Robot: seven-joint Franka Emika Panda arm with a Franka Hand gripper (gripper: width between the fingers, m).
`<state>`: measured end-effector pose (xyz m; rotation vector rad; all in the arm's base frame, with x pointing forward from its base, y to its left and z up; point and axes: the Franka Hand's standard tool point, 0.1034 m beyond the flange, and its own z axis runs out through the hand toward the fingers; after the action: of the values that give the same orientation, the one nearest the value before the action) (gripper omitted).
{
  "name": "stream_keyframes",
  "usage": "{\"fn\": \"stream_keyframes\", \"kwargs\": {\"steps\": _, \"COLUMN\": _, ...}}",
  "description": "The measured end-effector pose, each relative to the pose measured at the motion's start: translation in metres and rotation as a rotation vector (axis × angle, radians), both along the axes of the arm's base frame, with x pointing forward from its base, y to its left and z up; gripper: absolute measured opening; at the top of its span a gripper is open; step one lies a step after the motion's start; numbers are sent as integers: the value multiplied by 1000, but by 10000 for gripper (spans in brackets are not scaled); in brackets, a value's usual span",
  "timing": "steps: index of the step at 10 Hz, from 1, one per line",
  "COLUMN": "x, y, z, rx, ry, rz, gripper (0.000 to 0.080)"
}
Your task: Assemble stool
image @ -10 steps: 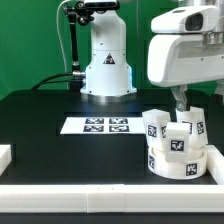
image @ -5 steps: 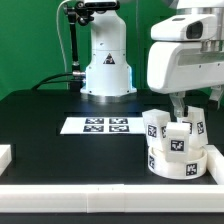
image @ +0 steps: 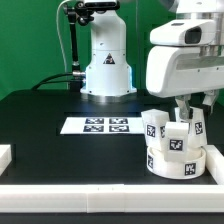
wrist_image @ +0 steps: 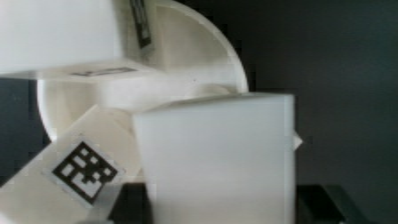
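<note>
The white round stool seat lies on the black table at the exterior view's right, and three white tagged legs stand on it. My gripper hangs just above the legs. In the wrist view a plain white leg fills the middle, and my gripper has one dark finger at each side of it. The jaws look open around this leg. A second leg with a tag leans beside it. The seat's curved rim lies behind.
The marker board lies flat at the table's middle, in front of the robot base. A plain white bar sits at the exterior view's left edge. A white rail runs along the front.
My arm has come down a little, and slightly toward the exterior view's left, closer over the legs. The seat and legs have moved very slightly left.
</note>
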<state>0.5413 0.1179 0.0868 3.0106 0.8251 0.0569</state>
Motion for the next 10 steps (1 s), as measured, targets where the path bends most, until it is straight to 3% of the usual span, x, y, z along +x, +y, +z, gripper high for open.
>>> {"fn": "stream_keyframes", "kwargs": {"steps": 3, "x": 0, "y": 0, "z": 0, "rx": 4, "ry": -1, "rz": -86, "gripper": 339}}
{"fn": "stream_keyframes", "kwargs": {"steps": 7, "x": -1, "y": 0, "z": -1, "rx": 19, "ry": -2, "rz": -397, "gripper": 340}}
{"fn": "stream_keyframes", "kwargs": {"steps": 10, "x": 0, "y": -1, "z": -2, "rx": 47, "ry": -10, "rz": -819, "gripper": 340}}
